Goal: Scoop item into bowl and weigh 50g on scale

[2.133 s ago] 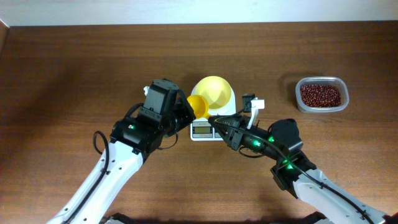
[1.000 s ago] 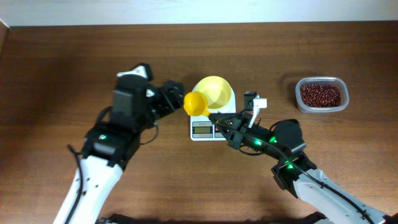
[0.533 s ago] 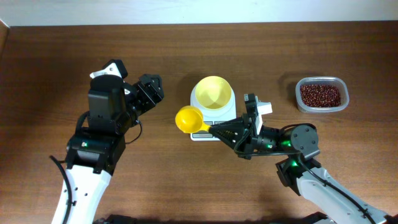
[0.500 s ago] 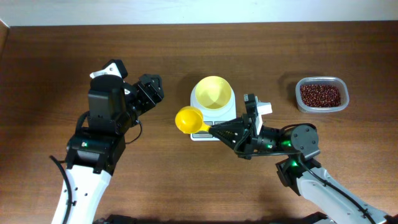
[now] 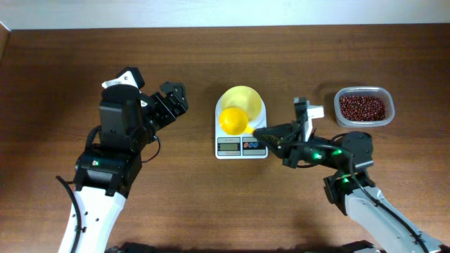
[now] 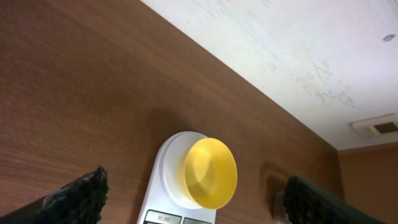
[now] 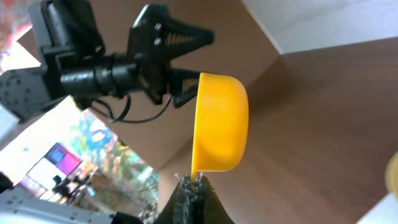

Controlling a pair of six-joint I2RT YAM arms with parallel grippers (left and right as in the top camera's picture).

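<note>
The pale yellow bowl [image 5: 251, 100] stands on the white scale [image 5: 241, 145] at the table's middle; in the left wrist view the bowl [image 6: 210, 173] shows no beans inside. My right gripper [image 5: 271, 132] is shut on the handle of a yellow scoop [image 5: 233, 119], whose cup hangs over the bowl's near-left edge with no beans showing. In the right wrist view the scoop [image 7: 221, 123] stands on edge above the shut gripper [image 7: 194, 185]. My left gripper [image 5: 174, 98] is open and holds nothing, left of the scale [image 6: 163, 186]. The item [image 5: 362, 107] fills a tub at the right.
The clear plastic tub [image 5: 342, 119] of beans stands about a hand's width right of the scale, beyond my right arm [image 5: 351, 158]. The left arm [image 7: 106, 56] shows across from the scoop in the right wrist view. The table's far edge meets a pale wall [image 6: 280, 50].
My right gripper has carried the scoop to the right, from beside the scale's left front to over the bowl's edge. The left gripper has opened wider; its arm drew back up and to the left, away from the scale.
</note>
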